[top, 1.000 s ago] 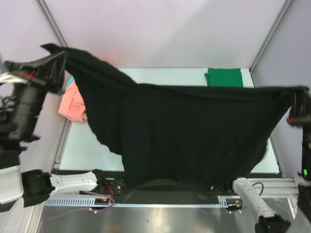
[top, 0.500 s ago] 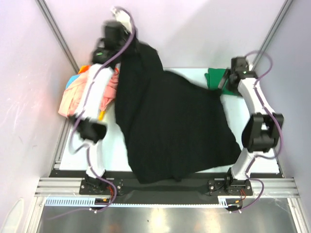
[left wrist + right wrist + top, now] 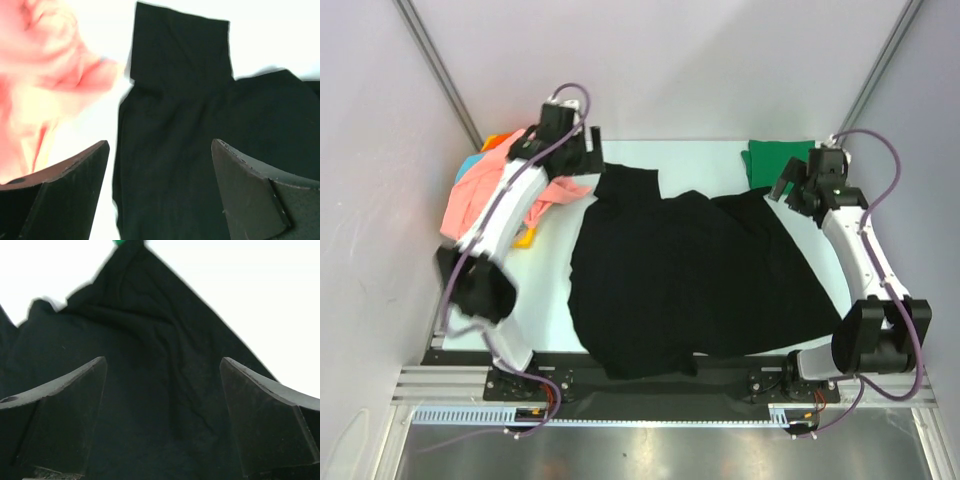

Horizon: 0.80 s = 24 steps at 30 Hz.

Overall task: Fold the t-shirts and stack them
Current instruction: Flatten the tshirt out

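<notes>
The black t-shirt (image 3: 690, 280) lies spread and wrinkled across the white table (image 3: 525, 300), one sleeve hanging over the near edge. My left gripper (image 3: 588, 158) hovers open above the shirt's far-left sleeve (image 3: 180, 50), with nothing between its fingers (image 3: 75, 175). My right gripper (image 3: 788, 186) is open too, over the shirt's far-right corner (image 3: 150, 335). A folded green t-shirt (image 3: 778, 160) rests at the back right, just beyond the right gripper. A salmon-pink t-shirt (image 3: 485, 190) is heaped at the back left, blurred in the left wrist view (image 3: 45, 75).
Orange-yellow cloth (image 3: 526, 238) and a bit of teal cloth (image 3: 469, 164) peek from under the pink heap. Slanted frame posts (image 3: 440, 75) rise at both back corners. The arm bases and a metal rail (image 3: 650, 400) line the near edge.
Both grippers have opened and let go of the black t-shirt. It fell from hanging stretched in the air to lying on the table. Both arms came down over the far edge.
</notes>
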Motion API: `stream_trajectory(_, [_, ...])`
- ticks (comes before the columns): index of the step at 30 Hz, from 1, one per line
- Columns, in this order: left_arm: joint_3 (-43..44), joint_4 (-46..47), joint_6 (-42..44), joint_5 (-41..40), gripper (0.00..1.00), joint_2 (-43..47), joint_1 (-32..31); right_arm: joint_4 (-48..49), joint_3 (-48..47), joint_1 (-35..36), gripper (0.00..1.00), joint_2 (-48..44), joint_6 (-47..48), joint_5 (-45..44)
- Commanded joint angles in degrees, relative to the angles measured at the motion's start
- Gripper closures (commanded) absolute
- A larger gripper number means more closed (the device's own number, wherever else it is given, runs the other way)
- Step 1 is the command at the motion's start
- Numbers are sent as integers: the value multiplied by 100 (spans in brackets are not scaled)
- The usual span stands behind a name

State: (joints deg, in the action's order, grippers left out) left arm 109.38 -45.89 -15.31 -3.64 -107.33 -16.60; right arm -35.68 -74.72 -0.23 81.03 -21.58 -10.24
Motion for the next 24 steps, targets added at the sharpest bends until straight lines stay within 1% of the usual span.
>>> stream_trajectory(1, [-1459,595,-708,-296,11,1344,-45,614,440,5,0,280,58,539])
stream_trajectory(2, [-1916,755,-823,-182,12,1572,-54,685,414,5,1,368,58,767])
stream_trajectory(3, [-2799,931,-920,-138,12,2079,-71,729,379,5,3,491,66,882])
stream_trajectory(4, [-3252,1315,-1069,-120,13,2311,-106,764,318,5,5,710,84,962])
stream_trajectory(5, [-3674,1502,-1140,-85,13,2548,-194,808,152,5,6,869,75,1110])
stream_trajectory(6, [-4392,1626,-1237,-128,13,2742,-238,843,72,188,6,992,93,1147])
stream_trajectory(7, [-4730,1827,-1525,-163,13,3109,-291,870,-24,207,7,1106,93,1156])
stream_trajectory(8, [-5064,1942,-1667,-181,13,3269,-404,940,-199,225,7,1386,67,1208])
stream_trajectory(9, [-5685,2222,-1799,-146,12,3410,-466,975,-314,260,7,1537,58,1261])
stream_trajectory(10, [-5952,2355,-1974,-120,12,3646,-519,984,-428,286,7,1712,40,1322])
stream_trajectory(12, [-6523,2540,-2089,-154,11,3763,-616,993,-805,322,7,2213,-4,1384])
stream_trajectory(13, [-6648,2663,-2151,-155,10,3728,-616,1028,-921,348,8,2372,-4,1419])
stream_trajectory(14, [-6754,2690,-2178,-172,10,3650,-616,1028,-1070,366,8,2721,-12,1446])
stream_trajectory(16, [-6877,2725,-2283,-137,10,3465,-616,976,-1544,444,8,3048,-4,1446])
stream_trajectory(17, [-6904,2760,-2318,-111,10,3264,-616,949,-1676,471,9,3224,5,1481])
stream_trajectory(18, [-6974,2856,-2336,-50,10,3184,-616,914,-1947,497,9,3478,22,1455])
stream_trajectory(20, [-7027,2980,-2389,39,12,3043,-616,922,-2151,568,10,3725,75,1411])
stream_trajectory(21, [-7045,3041,-2389,39,13,2938,-616,905,-2283,568,13,3962,84,1376])
stream_trajectory(23, [-7019,3077,-2371,21,25,2858,-608,792,-2678,568,18,4191,102,1349])
stream_trajectory(24, [-6992,3155,-2363,12,31,2771,-608,747,-2801,568,26,4332,110,1323])
